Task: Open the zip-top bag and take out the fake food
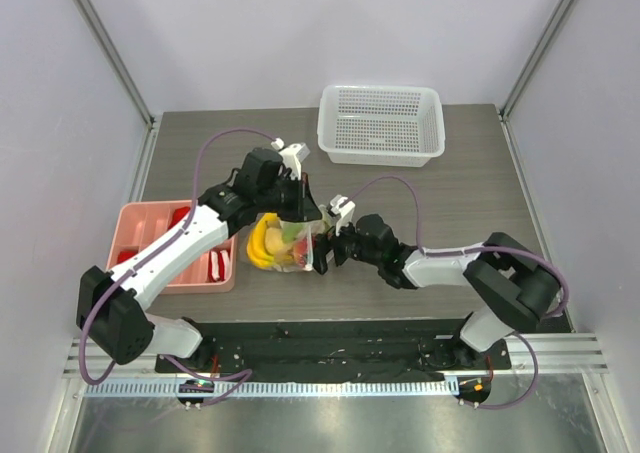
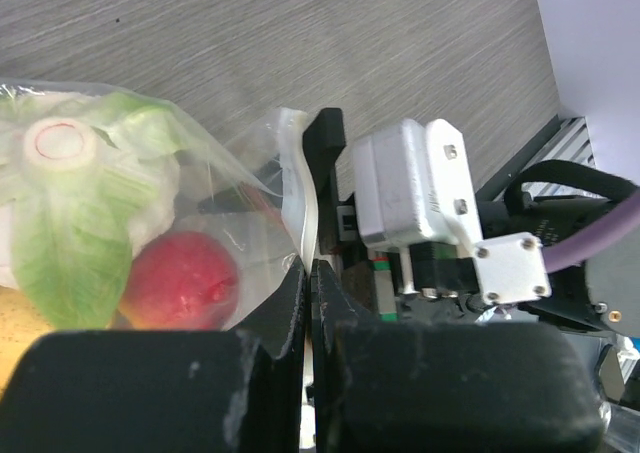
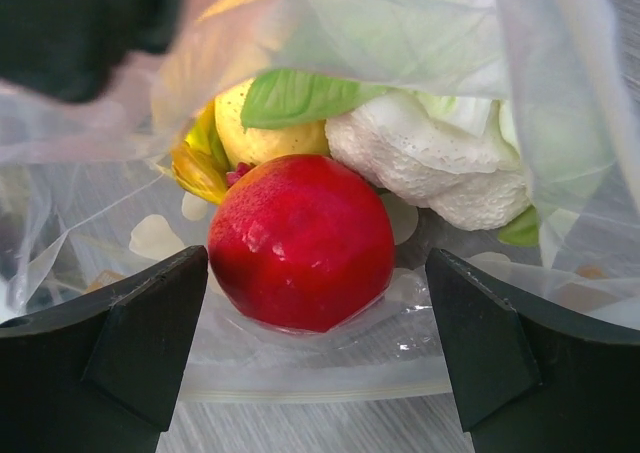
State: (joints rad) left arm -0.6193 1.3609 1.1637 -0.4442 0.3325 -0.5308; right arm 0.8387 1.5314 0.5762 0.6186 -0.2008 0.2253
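1. Top view: found the zip-top bag (image 1: pixel 310 255) at mid-bench (image 1: pixel 480 193), fake food (image 1: pixel 275 243) inside, just beside the pink tray (image 1: pixel 150 223) and well apart from the white basket (image 1: pixel 380 123). Caught the left gripper (image 1: pixel 303 213) over the bag's far side and the right gripper (image 1: pixel 330 250) against its right-hand edge.
2. Left wrist view: showed the left gripper closed to a hairline on the clear film at the bag's edge, with cauliflower (image 2: pixel 90 173) and red fruit (image 2: pixel 180 278) behind the plastic. Judged the film thin, soft and slippery, apt to slide from smooth pads unless pinched on the thicker white edge strip (image 2: pixel 295 193).
3. Right wrist view: showed the right gripper's fingers (image 3: pixel 130 353) spread wide, gripping nothing, film lying between them, red fruit dead ahead and a yellow piece (image 3: pixel 255 133) with cauliflower just behind. Could not tell whether the mouth had parted. Judged the plastic pieces light, hard and smooth, the round ones liable to roll and best taken across the middle, and the bag best held by opposite lips.
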